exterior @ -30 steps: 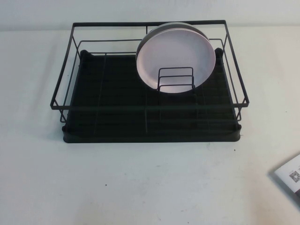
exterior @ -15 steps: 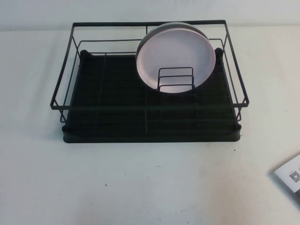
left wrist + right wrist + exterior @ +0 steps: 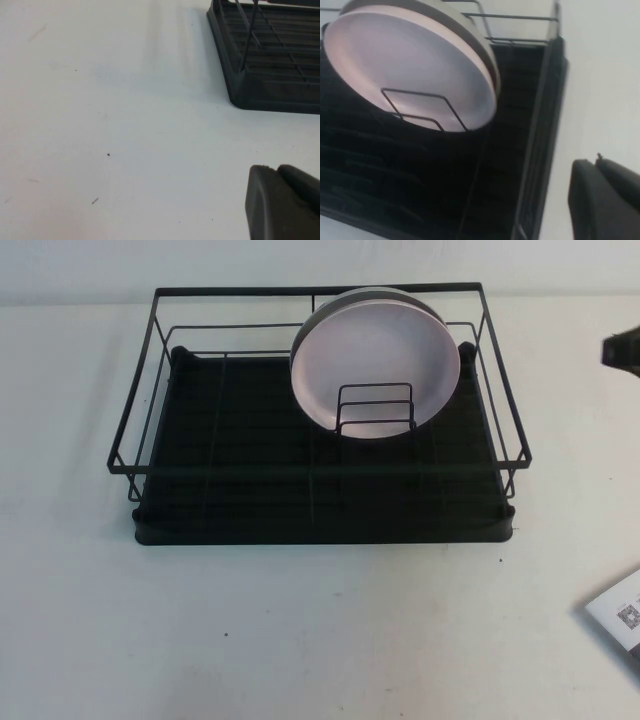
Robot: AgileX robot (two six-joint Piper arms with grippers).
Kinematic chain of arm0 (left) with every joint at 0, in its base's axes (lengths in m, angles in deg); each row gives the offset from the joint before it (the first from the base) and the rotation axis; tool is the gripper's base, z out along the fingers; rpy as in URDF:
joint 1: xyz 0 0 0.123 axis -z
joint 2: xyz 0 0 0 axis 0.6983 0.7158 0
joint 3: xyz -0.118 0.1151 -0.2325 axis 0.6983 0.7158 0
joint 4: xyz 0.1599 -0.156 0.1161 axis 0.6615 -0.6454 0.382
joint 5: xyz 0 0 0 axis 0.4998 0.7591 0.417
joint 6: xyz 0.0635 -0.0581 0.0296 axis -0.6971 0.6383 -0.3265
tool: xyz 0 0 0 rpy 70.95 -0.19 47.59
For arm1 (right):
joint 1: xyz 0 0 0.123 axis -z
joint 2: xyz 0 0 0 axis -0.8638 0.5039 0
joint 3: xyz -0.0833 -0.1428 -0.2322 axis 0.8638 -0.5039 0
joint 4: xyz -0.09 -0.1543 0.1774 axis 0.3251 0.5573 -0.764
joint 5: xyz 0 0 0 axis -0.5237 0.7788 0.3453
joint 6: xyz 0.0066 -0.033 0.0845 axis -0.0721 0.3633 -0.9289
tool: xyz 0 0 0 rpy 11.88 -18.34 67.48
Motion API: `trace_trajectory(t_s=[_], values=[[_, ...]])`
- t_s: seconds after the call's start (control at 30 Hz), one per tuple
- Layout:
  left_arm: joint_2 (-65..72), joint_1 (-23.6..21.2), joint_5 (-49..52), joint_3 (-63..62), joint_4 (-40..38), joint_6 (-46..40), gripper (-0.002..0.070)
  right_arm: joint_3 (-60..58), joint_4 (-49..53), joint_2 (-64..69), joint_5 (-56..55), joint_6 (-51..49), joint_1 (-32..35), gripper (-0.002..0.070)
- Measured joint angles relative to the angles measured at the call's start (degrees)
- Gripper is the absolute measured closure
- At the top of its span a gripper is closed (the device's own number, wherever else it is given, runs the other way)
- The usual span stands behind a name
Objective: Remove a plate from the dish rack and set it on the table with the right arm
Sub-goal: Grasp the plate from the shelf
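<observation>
My right pincer (image 3: pixel 622 348) shows only as a dark tip at the right edge of the high view, level with the upper part of the dish rack (image 3: pixel 320 465) and apart from its right side. In the right wrist view one black piece of it (image 3: pixel 605 200) fills the lower right corner, and I cannot tell whether it is open or closed.

My left pincer (image 3: pixel 282 202) is out of the high view. In the left wrist view a dark part of it sits in the lower right corner, over the bare surface (image 3: pixel 125 125), with a corner of the rack's tray (image 3: pixel 270 70) in the upper right. Its state I cannot tell either.

The pink plate (image 3: pixel 375 362) stands on edge in the rack, in the upper middle of the high view, right of the rack's centre and towards its back. Its face is turned to the camera, and the small wire holder (image 3: pixel 375 410) crosses its lower part. Right behind it the rim of a grey plate (image 3: pixel 335 302) peeks out at the upper left.

The rack sits on the off-white surface (image 3: pixel 300 630). A white sheet with a printed code (image 3: pixel 620 618) lies at the lower right edge, well apart from the rack.
</observation>
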Motion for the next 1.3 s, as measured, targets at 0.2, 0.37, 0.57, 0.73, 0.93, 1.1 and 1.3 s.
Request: trace_trajectory(t_s=[0.2, 0.37, 0.57, 0.73, 0.93, 1.1, 1.3], values=[[0.00, 0.00, 0.00, 0.00, 0.00, 0.00, 0.0679, 19.24, 0.00, 16.16, 6.76, 7.67, -3.95, 0.0694], [0.00, 0.00, 0.00, 0.00, 0.00, 0.00, 0.0679, 34.21, 0.13, 26.54, 14.71, 15.33, -5.86, 0.0677], [0.00, 0.00, 0.00, 0.00, 0.00, 0.00, 0.0679, 48.09, 0.03, 35.31, 22.79, 24.42, -8.26, 0.0445], [0.00, 0.00, 0.00, 0.00, 0.00, 0.00, 0.0679, 54.12, 0.03, 39.73, 23.54, 32.86, -10.25, 0.0347], [0.00, 0.00, 0.00, 0.00, 0.00, 0.00, 0.0679, 55.25, 0.24, 41.39, 23.66, 38.22, -12.08, 0.0363], [0.00, 0.00, 0.00, 0.00, 0.00, 0.00, 0.0679, 55.51, 1.42, 42.53, 22.08, 39.17, -12.66, 0.0372], [0.00, 0.00, 0.00, 0.00, 0.00, 0.00, 0.0679, 55.51, 2.11, 43.26, 20.27, 39.37, -12.66, 0.0374]])
